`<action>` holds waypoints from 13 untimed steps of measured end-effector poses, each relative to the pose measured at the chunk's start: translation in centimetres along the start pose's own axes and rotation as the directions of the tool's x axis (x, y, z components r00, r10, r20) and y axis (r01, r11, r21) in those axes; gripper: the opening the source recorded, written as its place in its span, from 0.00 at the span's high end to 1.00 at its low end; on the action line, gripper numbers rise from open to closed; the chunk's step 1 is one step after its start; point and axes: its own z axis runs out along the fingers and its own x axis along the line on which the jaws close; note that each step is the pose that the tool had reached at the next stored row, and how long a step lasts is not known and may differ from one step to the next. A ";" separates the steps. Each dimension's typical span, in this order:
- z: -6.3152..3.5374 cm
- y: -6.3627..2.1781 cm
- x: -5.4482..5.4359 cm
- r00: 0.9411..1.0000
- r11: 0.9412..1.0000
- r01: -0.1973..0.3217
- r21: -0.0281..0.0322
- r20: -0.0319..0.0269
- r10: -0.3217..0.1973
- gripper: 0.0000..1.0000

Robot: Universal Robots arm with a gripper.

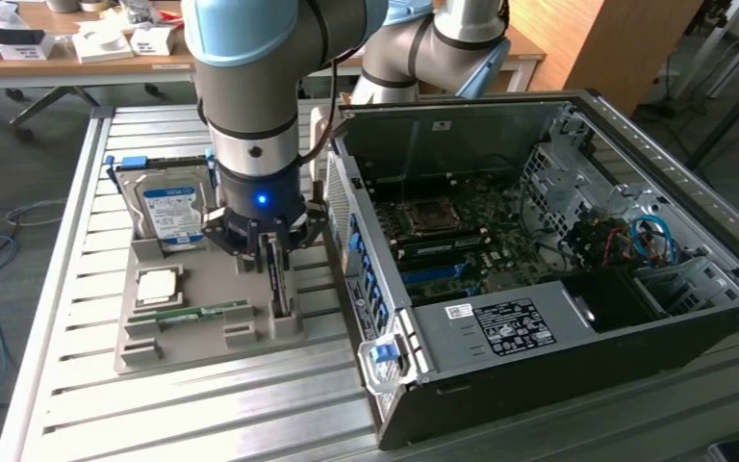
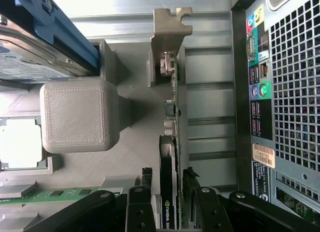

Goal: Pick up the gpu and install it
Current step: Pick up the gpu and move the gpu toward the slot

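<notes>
Wrist view first: the gpu (image 2: 169, 142) stands on edge in a slot of the grey tray (image 2: 137, 142), thin as a blade, with its metal bracket (image 2: 170, 24) at the end away from the arm. My read is that it's light and stiff but fragile, a board with a black cooler cover on its face, so no hard squeeze and no twisting. Those smooth flat faces could slip. The best hold looks like the exposed long edge, pads flat on both sides.

Now the gripper (image 2: 168, 174). Its 2 fingers (image 2: 142, 204) straddle the card, 1 per face. They're partly open, with what looks like a sliver of gap each side, so nothing is clamped as far as I can see.

Exterior view: card and tray sit centre-left of the frame, just beside the open case (image 1: 472, 135), with the hard drive (image 1: 170, 207) higher in the frame.
</notes>
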 end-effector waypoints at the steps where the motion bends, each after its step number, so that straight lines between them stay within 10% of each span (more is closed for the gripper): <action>1: 0.00 0.00 0.0 1.000 1.000 0.000 0.000 0.000 0.000 0.62; 13: 0.01 0.00 -0.1 1.000 1.000 0.000 0.000 0.000 0.000 0.62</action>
